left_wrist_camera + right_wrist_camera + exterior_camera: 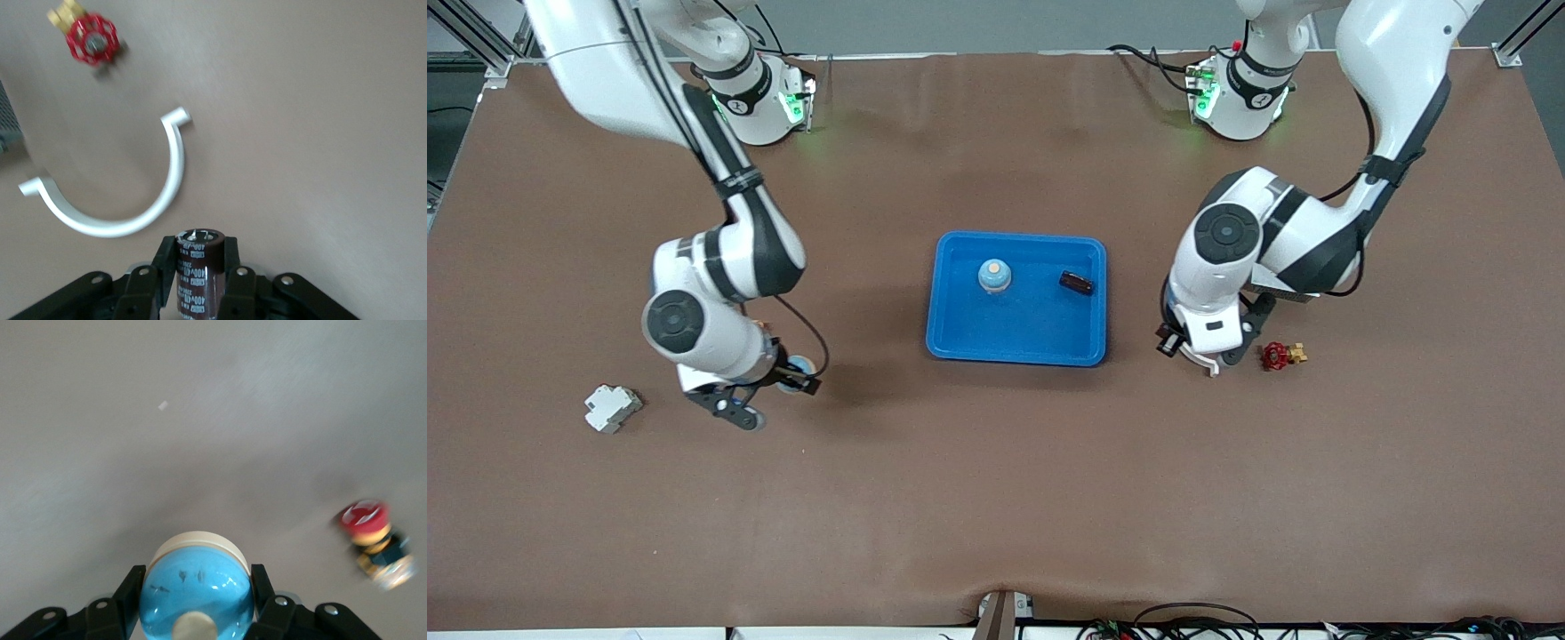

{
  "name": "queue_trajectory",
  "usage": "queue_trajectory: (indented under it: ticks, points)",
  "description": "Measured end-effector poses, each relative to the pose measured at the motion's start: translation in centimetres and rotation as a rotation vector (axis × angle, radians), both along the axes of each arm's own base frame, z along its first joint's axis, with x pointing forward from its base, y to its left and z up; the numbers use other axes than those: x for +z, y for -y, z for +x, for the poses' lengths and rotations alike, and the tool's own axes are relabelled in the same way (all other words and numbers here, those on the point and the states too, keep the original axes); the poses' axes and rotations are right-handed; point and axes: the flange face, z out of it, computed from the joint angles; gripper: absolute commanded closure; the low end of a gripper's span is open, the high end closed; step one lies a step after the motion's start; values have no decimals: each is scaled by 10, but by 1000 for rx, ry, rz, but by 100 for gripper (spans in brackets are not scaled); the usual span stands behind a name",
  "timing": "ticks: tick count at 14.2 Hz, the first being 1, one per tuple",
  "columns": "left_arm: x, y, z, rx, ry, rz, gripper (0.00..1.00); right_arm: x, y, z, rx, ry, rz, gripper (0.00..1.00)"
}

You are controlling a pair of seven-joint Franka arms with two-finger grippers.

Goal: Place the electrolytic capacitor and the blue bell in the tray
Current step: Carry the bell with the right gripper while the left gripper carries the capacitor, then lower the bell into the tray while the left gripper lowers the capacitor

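Note:
The blue tray [960, 342] lies mid-table. A blue bell [994, 275] and a dark capacitor [1076, 283] lie in it. My left gripper [1170, 343] is well above the mat beside the tray's left-arm end. It is shut on a brown electrolytic capacitor [199, 267] between its fingers [163, 261]. My right gripper [795, 377] is well above the mat toward the right arm's end. It is shut on a second blue bell [197, 587], which also shows in the front view [800, 364].
A white half-ring clamp [127, 220] lies under the left gripper, with a red valve [1279, 356] beside it. A grey box edge [7, 123] shows in the left wrist view. A red push button [370, 537] lies near the right gripper. A white breaker [612, 407] lies toward the right arm's end.

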Motion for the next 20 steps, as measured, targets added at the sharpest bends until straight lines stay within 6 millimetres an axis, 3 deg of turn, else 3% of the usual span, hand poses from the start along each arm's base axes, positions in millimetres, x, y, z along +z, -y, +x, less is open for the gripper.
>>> queue_trajectory:
  ticks: [3, 8, 12, 15, 17, 18, 19, 20]
  points:
    - [-6, 41, -3, 69, -2, -43, 100, 2, -55, -19, -62, 3, -7, 100]
    - [-30, 85, -5, 174, -40, -94, 100, 6, -161, -71, -150, 28, -4, 100]
    - [-54, 110, -25, 211, -83, -89, 100, 7, -207, -101, -202, 49, -1, 100]
    - [-73, 115, -31, 237, -115, -82, 100, -10, -230, -120, -232, 71, -35, 100]
    - [-82, 117, -35, 259, -129, -74, 81, -29, -240, -125, -253, 75, -42, 100]
    - [-86, 118, -36, 280, -131, -70, 60, -38, -246, -126, -265, 75, -45, 100]
    - [-88, 118, -37, 293, -132, -67, 20, -45, -252, -126, -275, 75, -46, 100]
    - [-88, 117, -37, 299, -132, -66, 0, -51, -259, -127, -282, 76, -48, 100]
